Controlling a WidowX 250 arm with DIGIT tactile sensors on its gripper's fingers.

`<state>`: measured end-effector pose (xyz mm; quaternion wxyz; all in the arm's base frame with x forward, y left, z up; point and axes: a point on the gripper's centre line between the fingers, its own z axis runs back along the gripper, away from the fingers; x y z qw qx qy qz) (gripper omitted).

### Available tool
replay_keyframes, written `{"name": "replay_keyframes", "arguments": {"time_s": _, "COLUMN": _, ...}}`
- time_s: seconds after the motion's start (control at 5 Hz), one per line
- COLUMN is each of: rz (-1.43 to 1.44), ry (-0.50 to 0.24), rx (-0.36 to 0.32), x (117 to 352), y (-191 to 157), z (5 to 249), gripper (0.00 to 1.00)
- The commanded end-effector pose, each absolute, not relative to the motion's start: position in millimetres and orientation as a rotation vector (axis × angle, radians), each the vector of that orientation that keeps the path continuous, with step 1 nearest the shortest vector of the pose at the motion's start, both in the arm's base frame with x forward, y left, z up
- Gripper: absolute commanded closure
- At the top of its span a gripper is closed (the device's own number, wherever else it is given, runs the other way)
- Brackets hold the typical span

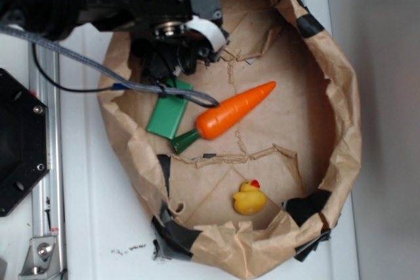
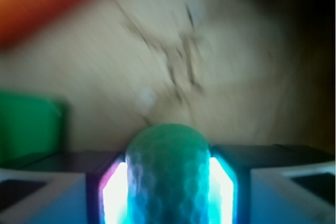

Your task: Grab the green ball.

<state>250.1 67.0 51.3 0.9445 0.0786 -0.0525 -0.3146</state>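
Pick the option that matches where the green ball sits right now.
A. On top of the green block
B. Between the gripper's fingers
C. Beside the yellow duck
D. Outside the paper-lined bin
B. The wrist view shows the dimpled green ball wedged between the two fingers of the gripper, with the paper floor behind it.

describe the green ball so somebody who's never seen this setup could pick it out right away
Find the crumpled brown paper bowl on the white table, then the black arm over its upper left. The green ball sits between the tool fingers: round and dimpled, unlike the flat green block nearby.
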Motion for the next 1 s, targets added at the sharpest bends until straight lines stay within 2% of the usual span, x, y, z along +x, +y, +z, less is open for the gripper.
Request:
{"name": "replay_keyframes", "arguments": {"time_s": 0.0, "rz": -0.616, "ry": -0.279, "rx": 0.067, "x": 283.2, "y": 30.1, "z": 129.8, "gripper": 1.00}}
{"name": "replay_keyframes", "arguments": {"time_s": 0.2, "rz": -0.600, "ry": -0.295, "rx": 0.045, "x": 284.6, "y": 24.8, "z": 133.1, "gripper": 1.00}}
{"name": "replay_keyframes", "arguments": {"time_s": 0.4, "rz": -0.519, "ry": -0.348, "rx": -0.043, "x": 287.9, "y": 7.3, "z": 132.9, "gripper": 1.00}}
{"name": "replay_keyframes", "arguments": {"time_s": 0.6, "rz": -0.458, "ry": -0.319, "rx": -0.016, "x": 295.9, "y": -17.1, "z": 142.4, "gripper": 1.00}}
{"name": "replay_keyframes", "arguments": {"time_s": 0.8, "rz": -0.303, "ry": -0.153, "rx": 0.155, "x": 302.4, "y": -27.1, "z": 137.8, "gripper": 1.00}}
